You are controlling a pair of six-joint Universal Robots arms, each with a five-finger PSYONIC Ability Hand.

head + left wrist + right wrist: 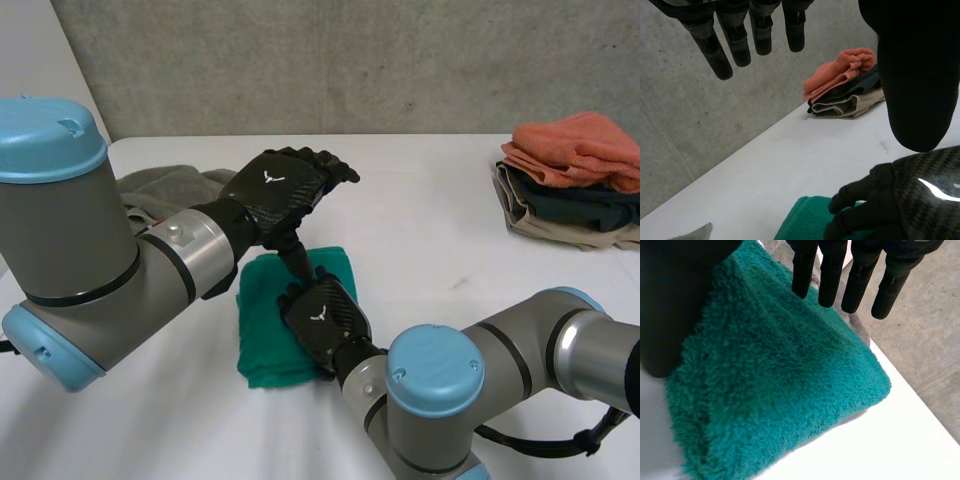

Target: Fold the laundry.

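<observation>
So, going from the left: there's a crumpled grey cloth (165,188) on the far left side of the tabletop (440,230), partly behind the left arm, and it looks like it hasn't been folded yet. The left robot hand (278,188) hangs in the air above the middle. It's open with straight fingers and nothing in it, and its thumb points down towards the other hand.

Right below it is the green towel (265,340), folded into a thick fluffy rectangle around the middle of the tabletop. The right robot hand (322,318) rests on the towel's right half. It's open too, with fingers stretched out over the pile, so it's pressing rather than grabbing. Way off at the far right sits a stack of folded laundry (575,180), with an orange piece on top.

What I'd worry about:
- The two hands are really close together. If the left one drops for a fold, its thumb could clip the right one.
- The towel is thick and springy. My guess is that if the right hand slides instead of lifting straight up, it'll drag the top layer and mess up the fold.
- The left arm swinging back could snag the grey cloth and pull it around.
</observation>
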